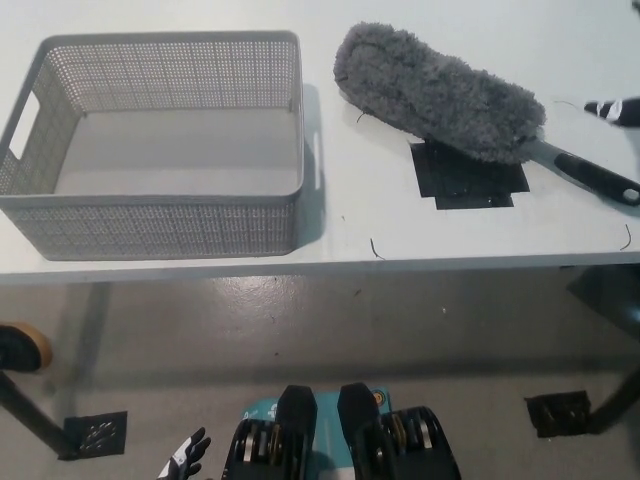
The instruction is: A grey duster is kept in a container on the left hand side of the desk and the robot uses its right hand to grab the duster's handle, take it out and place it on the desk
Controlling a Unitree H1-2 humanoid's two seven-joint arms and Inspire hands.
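Note:
The grey fluffy duster point(440, 90) lies flat on the white desk, right of the basket, its head partly over a black patch point(468, 175). Its dark handle point(598, 178) points toward the desk's right edge and nothing holds it. Only the tip of my black right hand point(613, 109) shows at the right border, above the handle and apart from it; its fingers are mostly out of frame. My white left hand point(186, 457) hangs low at the bottom left, below the desk, fingers spread.
An empty grey perforated basket point(160, 210) stands on the left of the desk point(380, 225). The desk's front edge runs across the middle of the picture, with floor below. A black floor plate point(558, 412) lies at the lower right.

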